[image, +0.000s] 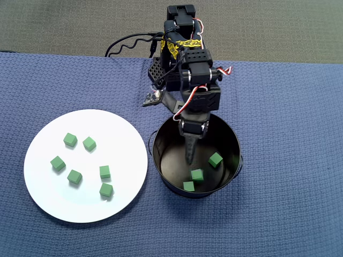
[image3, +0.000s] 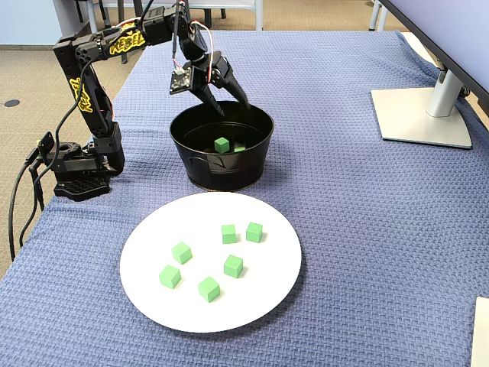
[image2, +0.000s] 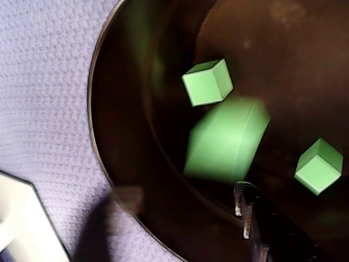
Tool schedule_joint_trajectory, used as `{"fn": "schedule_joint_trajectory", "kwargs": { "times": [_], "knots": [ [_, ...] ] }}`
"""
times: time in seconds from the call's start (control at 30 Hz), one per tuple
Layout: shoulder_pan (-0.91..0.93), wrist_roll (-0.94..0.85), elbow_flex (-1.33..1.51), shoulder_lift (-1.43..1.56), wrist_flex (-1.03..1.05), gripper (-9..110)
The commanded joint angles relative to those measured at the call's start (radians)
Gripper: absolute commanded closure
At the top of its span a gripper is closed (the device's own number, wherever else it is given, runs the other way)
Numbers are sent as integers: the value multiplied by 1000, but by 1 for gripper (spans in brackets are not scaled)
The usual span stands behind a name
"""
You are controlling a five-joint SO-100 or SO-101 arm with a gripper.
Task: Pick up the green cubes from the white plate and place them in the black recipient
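Observation:
The black pot (image: 234, 140) stands right of the white plate (image: 110, 134). Three green cubes lie inside it (image: 215, 159). Several more green cubes (image: 74, 176) are spread on the plate, which also shows in the fixed view (image3: 267, 287) in front of the pot (image3: 221, 174). My gripper (image: 191, 155) hangs over the pot's mouth, pointing down into it. In the fixed view its jaws (image3: 235, 109) are spread apart with nothing between them. In the wrist view one dark finger (image2: 256, 229) sits over the pot's floor, with two sharp cubes (image2: 207, 82) and one large blurred cube (image2: 226, 139).
A blue woven cloth (image: 289, 107) covers the table. The arm's base (image3: 76, 172) and its cables stand at the cloth's back left in the fixed view. A monitor stand (image3: 420, 115) sits at the right. A white object (image3: 481, 332) shows at the bottom right corner.

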Motion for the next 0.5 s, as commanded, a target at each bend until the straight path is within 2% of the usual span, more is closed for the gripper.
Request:
{"fn": "schedule_joint_trajectory", "kwargs": {
  "times": [0.0, 0.07, 0.17, 0.23, 0.33, 0.47],
  "knots": [
    [114, -149, -84, 63, 32, 70],
    [230, -249, -80, 89, 58, 74],
    [460, -362, -17, 101, 34, 94],
    [611, -413, 23, 72, -18, 101],
    [784, -453, 89, -14, -126, 101],
    [904, -486, 114, -198, -241, 101]
  ]
}}
